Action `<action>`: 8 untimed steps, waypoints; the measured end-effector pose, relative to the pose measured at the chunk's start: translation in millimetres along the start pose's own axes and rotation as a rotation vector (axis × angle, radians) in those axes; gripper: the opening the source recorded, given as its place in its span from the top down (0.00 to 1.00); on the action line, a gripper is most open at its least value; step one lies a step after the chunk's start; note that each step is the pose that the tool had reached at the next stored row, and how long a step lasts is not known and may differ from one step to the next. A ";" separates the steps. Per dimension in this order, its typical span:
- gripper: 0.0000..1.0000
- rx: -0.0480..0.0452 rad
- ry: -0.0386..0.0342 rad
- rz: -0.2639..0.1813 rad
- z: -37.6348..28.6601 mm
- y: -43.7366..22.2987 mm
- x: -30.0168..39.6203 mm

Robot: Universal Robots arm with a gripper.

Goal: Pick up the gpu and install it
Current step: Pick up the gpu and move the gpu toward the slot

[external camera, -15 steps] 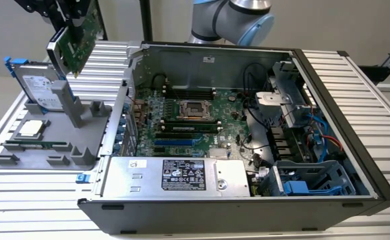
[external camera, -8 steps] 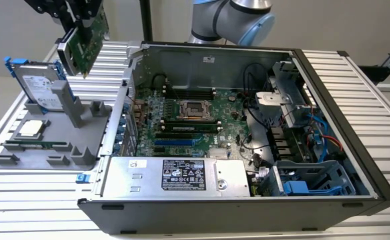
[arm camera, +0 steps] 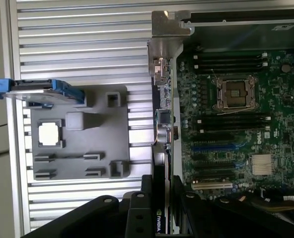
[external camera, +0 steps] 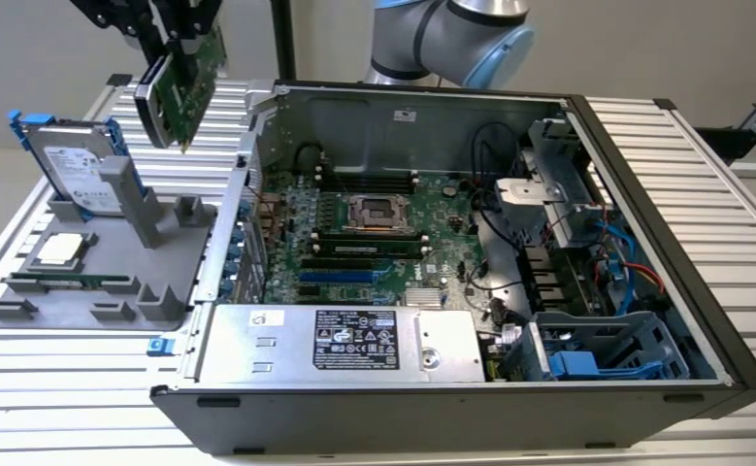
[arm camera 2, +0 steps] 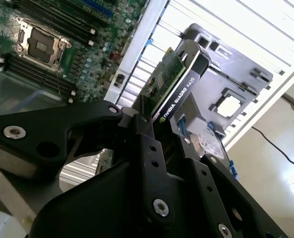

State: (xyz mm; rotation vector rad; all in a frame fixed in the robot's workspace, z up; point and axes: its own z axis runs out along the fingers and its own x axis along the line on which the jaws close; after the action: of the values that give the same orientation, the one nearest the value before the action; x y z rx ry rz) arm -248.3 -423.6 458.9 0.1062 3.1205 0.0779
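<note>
Exterior view's far left has the end effector [external camera: 177, 47] pinching the gpu [external camera: 183, 92] above the ribbed metal bench [external camera: 54, 388], pale wall [external camera: 16, 58] behind.

On the surface [external camera: 80, 379], a tray [external camera: 113, 254] sits at the exterior view's left of the computer case [external camera: 351, 112]; a hard drive [external camera: 74, 160] stands in it, the graphics card [external camera: 186, 85] hanging above in the pincer [external camera: 180, 44].

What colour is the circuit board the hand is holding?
The gpu board is green, clearest in the second wrist view.
</note>
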 end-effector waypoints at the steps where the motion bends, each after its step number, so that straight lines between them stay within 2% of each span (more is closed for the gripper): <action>1: 1.00 0.0000 0.0000 0.000 0.1 0.2 -2.0; 8: 1.00 -0.0001 -0.0001 0.000 0.4 1.3 -15.1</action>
State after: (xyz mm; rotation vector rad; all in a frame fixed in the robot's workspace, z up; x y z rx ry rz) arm -233.1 -423.3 458.9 0.1063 3.1205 0.0780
